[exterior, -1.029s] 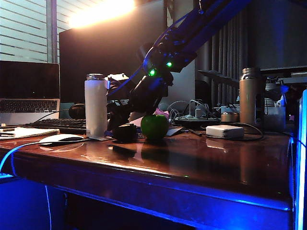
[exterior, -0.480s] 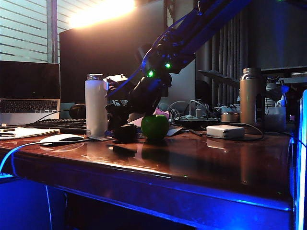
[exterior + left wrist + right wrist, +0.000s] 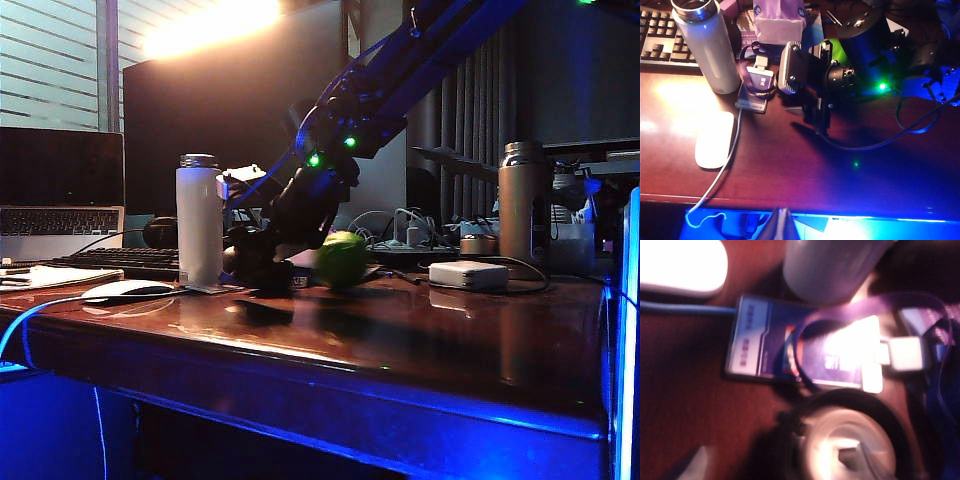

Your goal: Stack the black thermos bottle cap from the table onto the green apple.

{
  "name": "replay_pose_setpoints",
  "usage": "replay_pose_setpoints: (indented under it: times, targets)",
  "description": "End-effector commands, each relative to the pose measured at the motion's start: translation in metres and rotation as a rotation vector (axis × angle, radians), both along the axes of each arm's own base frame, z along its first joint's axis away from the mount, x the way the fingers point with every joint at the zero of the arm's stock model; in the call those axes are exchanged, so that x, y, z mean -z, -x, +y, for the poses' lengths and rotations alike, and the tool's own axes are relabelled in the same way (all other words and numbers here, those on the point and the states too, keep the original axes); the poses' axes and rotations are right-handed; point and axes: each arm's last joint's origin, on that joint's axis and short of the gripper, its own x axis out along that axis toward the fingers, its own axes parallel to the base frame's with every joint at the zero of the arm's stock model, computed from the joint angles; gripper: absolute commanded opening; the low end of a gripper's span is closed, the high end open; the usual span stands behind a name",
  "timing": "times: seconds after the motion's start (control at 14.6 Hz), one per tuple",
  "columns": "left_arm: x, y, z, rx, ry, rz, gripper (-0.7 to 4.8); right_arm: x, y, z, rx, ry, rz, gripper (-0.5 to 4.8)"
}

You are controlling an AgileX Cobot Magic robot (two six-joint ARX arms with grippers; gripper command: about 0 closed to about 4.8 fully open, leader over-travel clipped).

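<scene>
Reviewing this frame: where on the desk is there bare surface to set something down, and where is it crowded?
Free: the glossy reddish-brown table in front of the green apple, from the white mouse across to the white adapter box. Crowded: the back strip around the white bottle, where the right gripper is at the black thermos bottle cap.

Glossy reddish wooden table (image 3: 400, 340), shiny green apple (image 3: 343, 258), matt white bottle (image 3: 707, 50) with metal rim

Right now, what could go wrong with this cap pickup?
The right end effector is down at the black thermos bottle cap, close beside the green apple, which could get nudged and roll. The purple lanyard beside the cap could snag. The left end effector hangs above the front edge of the table.
</scene>
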Motion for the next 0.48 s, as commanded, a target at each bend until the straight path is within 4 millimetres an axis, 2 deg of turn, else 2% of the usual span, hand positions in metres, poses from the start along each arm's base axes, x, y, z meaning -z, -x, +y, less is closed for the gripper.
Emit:
replay_pose_setpoints:
  times: [0.07,0.14,0.21,0.27,0.48]
  targets:
    - [-0.003,0.001,0.0,0.004,0.005,-0.015,-0.04,0.015,0.004,-0.005,0.02,0.066,0.095,3.6]
    - [-0.003,0.001,0.0,0.004,0.005,-0.015,-0.04,0.014,0.004,-0.006,0.017,0.067,0.089,3.6]
    - [-0.003,0.001,0.0,0.004,0.005,-0.015,-0.04,0.012,0.004,-0.005,0.003,0.072,0.068,4.03]
    - [-0.003,0.001,0.0,0.004,0.005,-0.016,-0.04,0.007,0.003,-0.005,0.0,0.063,0.044,4.79]
    - [-0.003,0.001,0.0,0.004,0.006,-0.023,-0.04,-0.013,0.002,-0.004,-0.01,0.023,-0.038,4.79]
